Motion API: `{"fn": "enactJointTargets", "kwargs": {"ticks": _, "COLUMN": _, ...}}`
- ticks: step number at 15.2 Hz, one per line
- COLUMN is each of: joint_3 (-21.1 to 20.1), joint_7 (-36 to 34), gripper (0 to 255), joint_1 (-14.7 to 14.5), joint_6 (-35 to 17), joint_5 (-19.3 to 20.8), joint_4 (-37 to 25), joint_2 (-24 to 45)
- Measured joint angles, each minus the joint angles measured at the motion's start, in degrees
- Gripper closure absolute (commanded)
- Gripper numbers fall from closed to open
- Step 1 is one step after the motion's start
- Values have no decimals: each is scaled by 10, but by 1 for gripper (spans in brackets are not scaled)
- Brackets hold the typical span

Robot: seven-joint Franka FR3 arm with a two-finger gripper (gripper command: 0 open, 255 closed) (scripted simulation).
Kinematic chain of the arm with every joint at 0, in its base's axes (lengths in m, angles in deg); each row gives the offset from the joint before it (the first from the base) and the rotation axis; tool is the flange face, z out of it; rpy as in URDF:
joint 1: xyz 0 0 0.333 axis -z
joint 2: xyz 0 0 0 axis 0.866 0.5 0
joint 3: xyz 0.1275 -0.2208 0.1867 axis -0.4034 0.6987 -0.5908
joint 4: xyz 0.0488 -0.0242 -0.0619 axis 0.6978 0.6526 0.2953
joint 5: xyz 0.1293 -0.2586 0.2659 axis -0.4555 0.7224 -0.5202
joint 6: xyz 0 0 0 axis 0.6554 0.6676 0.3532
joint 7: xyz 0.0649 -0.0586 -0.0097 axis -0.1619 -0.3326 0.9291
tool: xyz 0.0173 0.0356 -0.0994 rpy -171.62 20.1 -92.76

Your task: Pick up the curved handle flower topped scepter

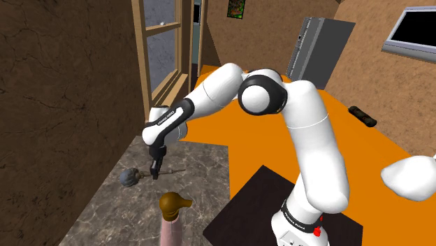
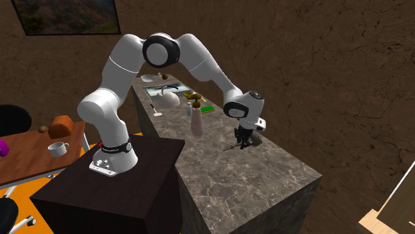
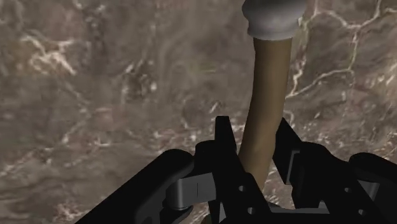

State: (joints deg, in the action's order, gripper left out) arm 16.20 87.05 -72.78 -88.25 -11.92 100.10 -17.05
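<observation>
The scepter (image 3: 270,76) lies on the marble counter (image 3: 95,95): a curved tan handle ending in a grey flower head (image 3: 272,16). My gripper (image 3: 254,127) is down over the handle, with its two black fingers (image 3: 224,137) on either side, not yet shut on it, well behind the head. From the shoulder view the gripper (image 1: 155,170) points straight down at the counter. The grey flower head (image 1: 129,177) rests just to its left. In the second exterior view the gripper (image 2: 241,143) sits low at the counter's far edge.
A pink bottle with a brown top (image 1: 170,216) stands on the counter (image 1: 105,210) close to the gripper, toward the stand; it is also upright. Several more items (image 2: 166,100) crowd the counter's far end. A window frame (image 1: 157,49) rises beyond the counter.
</observation>
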Motion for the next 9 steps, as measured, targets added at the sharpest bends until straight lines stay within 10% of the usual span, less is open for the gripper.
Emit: {"fn": "enactJointTargets", "kwargs": {"ticks": 9, "joint_3": 3, "joint_7": -13, "gripper": 255, "joint_1": -1, "joint_6": 45, "joint_5": 5, "joint_4": 3, "joint_2": -49}}
